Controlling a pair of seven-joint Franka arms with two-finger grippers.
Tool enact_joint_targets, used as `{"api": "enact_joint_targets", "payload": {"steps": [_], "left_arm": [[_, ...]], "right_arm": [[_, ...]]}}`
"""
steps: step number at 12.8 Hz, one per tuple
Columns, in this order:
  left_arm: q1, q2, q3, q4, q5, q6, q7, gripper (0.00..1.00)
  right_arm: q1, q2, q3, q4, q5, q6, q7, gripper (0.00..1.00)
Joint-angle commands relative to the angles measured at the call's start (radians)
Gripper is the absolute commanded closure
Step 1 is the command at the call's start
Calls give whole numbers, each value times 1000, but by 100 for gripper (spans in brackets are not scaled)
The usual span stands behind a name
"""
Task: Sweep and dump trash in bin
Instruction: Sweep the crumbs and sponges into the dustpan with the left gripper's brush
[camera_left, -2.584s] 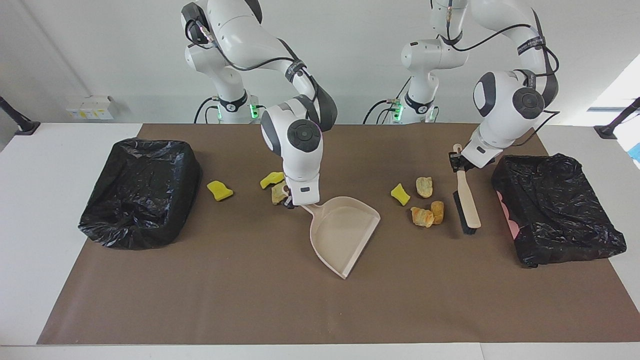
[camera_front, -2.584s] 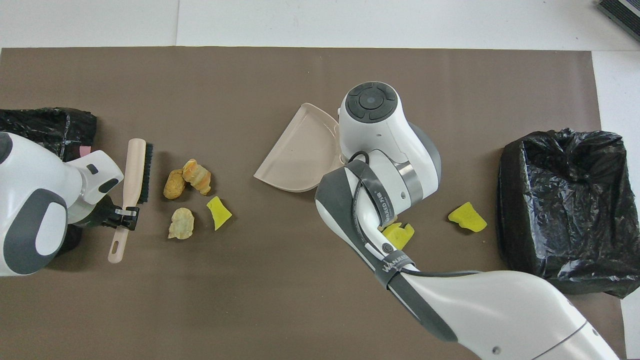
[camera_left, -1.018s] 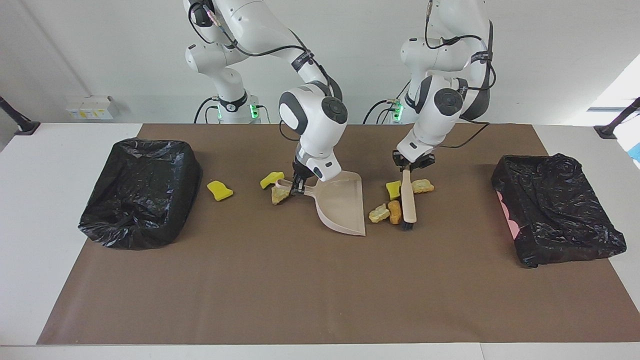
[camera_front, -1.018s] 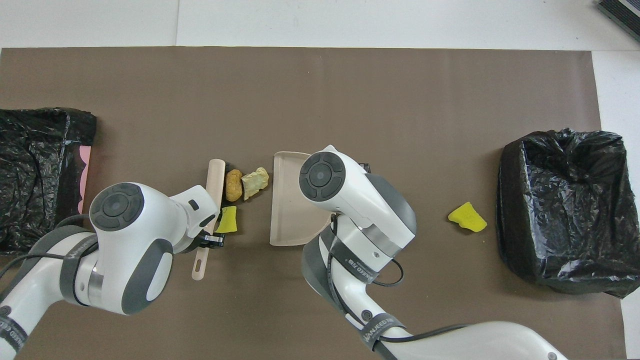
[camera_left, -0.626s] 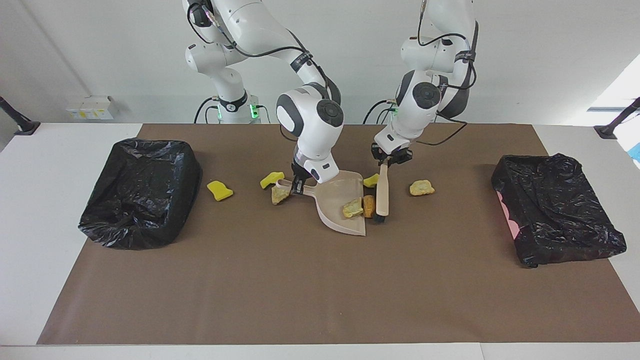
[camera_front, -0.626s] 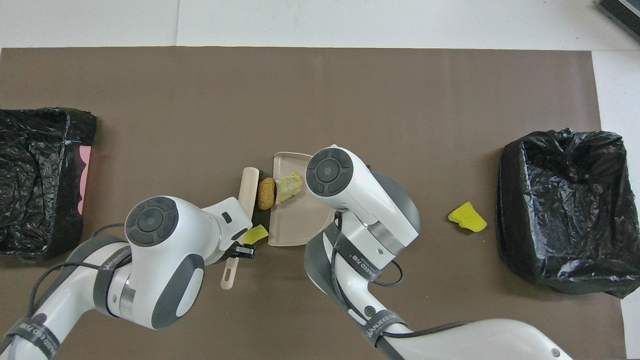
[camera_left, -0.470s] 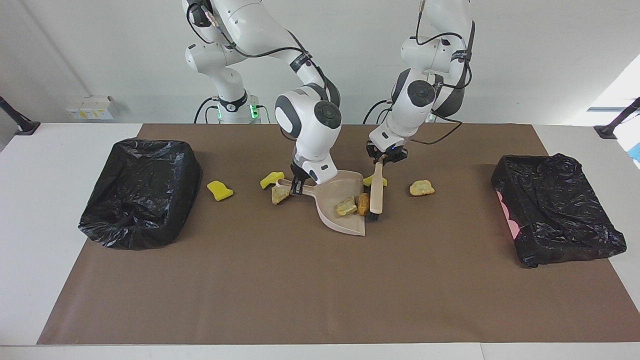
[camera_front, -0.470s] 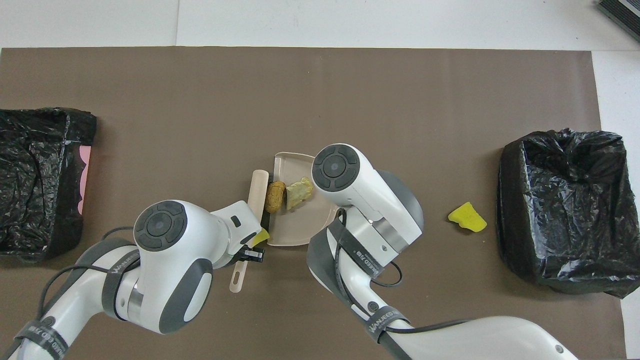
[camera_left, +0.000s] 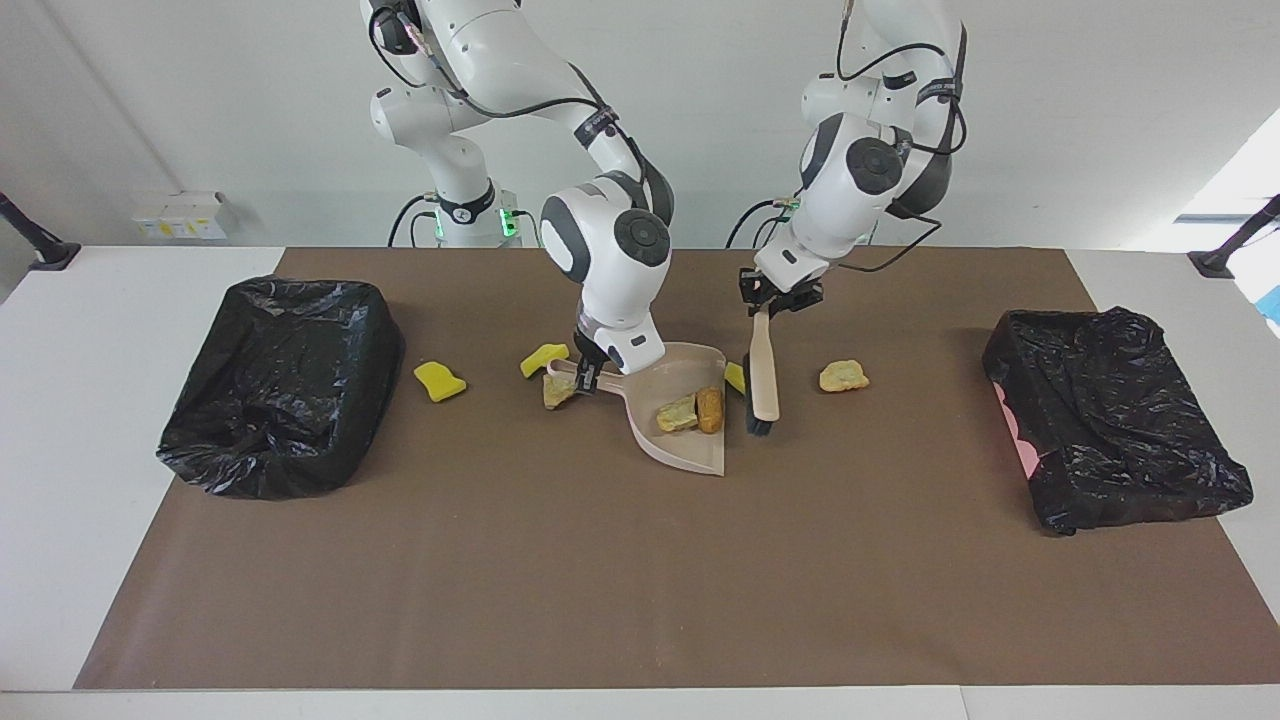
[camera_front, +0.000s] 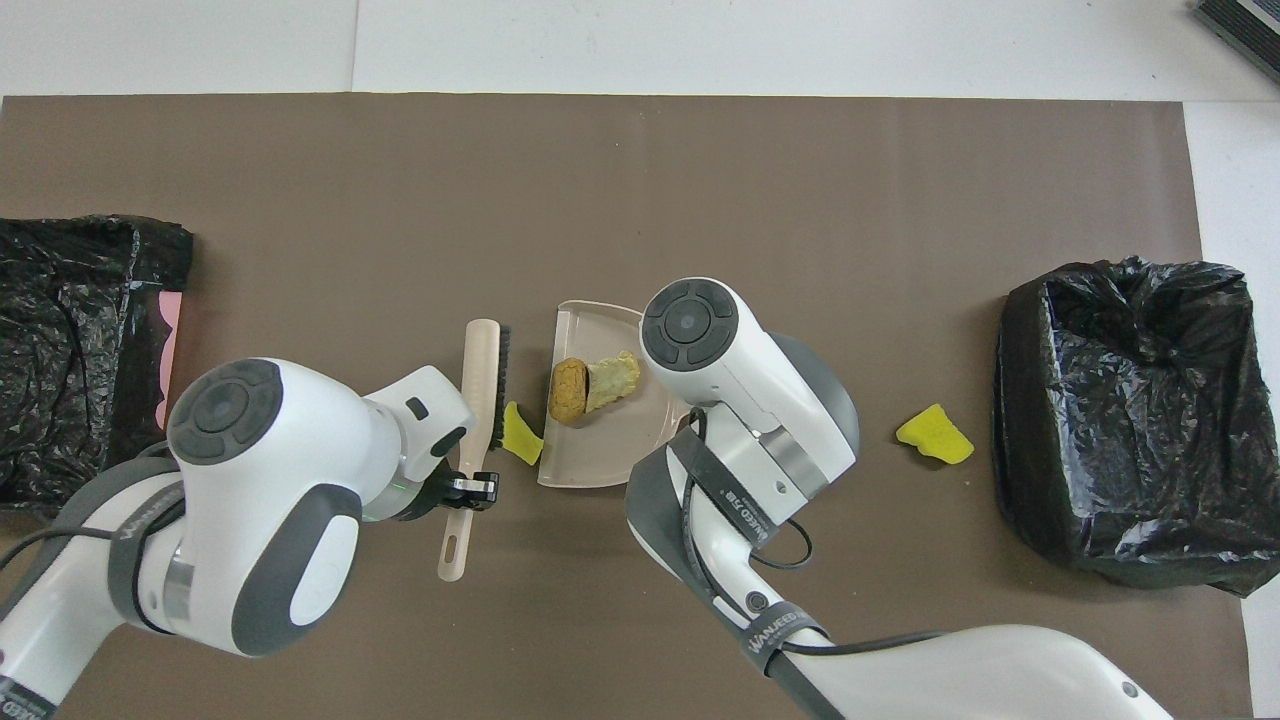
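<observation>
Left jaws are gripping the brush (camera_left: 763, 375), right jaws the dustpan (camera_left: 680, 405) handle. Two lumps (camera_left: 692, 411) are sitting near its lip; tilting risks spilling them.

Both arms reach low over mid-table, the left claw (camera_left: 775, 300) and right claw (camera_left: 588, 377) clamped shut.

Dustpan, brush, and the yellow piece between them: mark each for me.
dustpan (camera_left: 690, 450), facing view, on its bare floor near the open lip.
brush (camera_left: 765, 375), facing view, on the beige back.
yellow piece (camera_front: 520, 446), overhead view, on its top face.
</observation>
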Motion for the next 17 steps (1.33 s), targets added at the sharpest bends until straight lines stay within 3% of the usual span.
{"api": "enact_joint_targets", "payload": {"steps": [1, 3, 5, 9, 13, 17], "left_arm": [[91, -34, 0, 7, 5, -95, -77, 100], [145, -54, -2, 1, 90, -176, -188, 100], [188, -86, -2, -30, 94, -251, -294, 100], [237, -160, -3, -131, 112, -239, -351, 100], [218, -152, -8, -234, 124, -85, -302, 100], [124, -119, -11, -234, 123, 27, -181, 100]], "right_arm": [[-19, -12, 5, -9, 2, 12, -107, 100], [-14, -12, 5, -9, -6, 9, -181, 100], [-8, -17, 5, -11, -53, -15, -232, 100], [1, -23, 5, -17, -55, -12, -221, 100], [1, -21, 5, -23, -38, 4, -174, 100], [41, -14, 5, -25, -46, 34, -89, 100]]}}
